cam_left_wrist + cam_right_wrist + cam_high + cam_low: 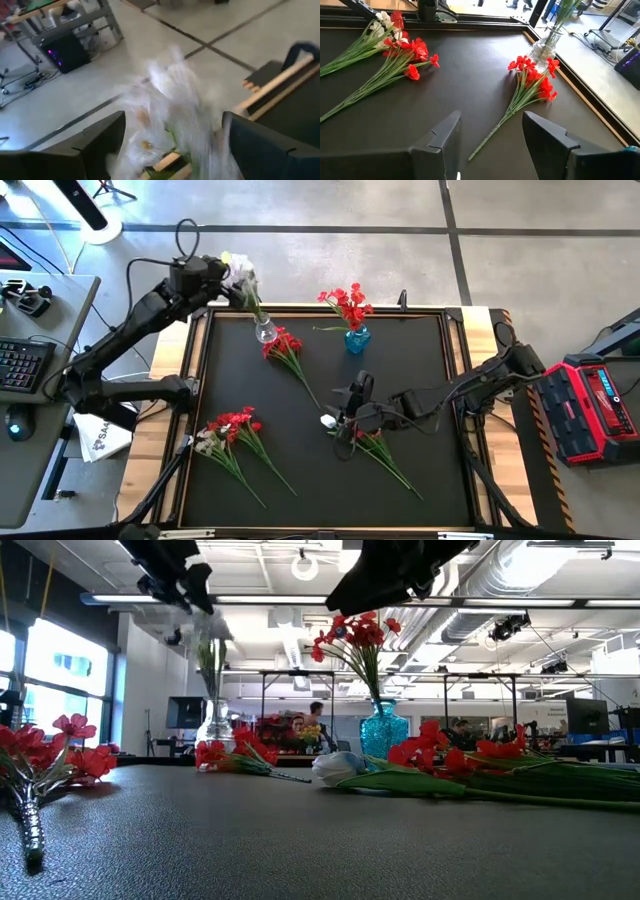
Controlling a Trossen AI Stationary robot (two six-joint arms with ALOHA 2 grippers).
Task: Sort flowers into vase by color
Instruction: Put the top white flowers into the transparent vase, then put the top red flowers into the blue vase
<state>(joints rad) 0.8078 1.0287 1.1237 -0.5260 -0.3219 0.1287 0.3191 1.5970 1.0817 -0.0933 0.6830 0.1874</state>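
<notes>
A clear glass vase (265, 330) at the mat's far left holds a white sprig (243, 275) leaning out to the far left. A blue vase (357, 339) at far centre holds upright red blooms (349, 304). One red sprig (287, 350) lies just beside the clear vase. A mixed red-and-white bunch (229, 434) lies near left, and red sprigs with a white bloom (365, 442) lie at centre.

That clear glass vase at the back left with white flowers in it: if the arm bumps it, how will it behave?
The clear glass vase looks narrow-necked on a small rounded base, so probably tippy. The tall white flowers, with the left gripper at them, stand well above it, likely giving any sideways tug leverage. Being glass, it is likely fragile and may slide on the black mat.
</notes>
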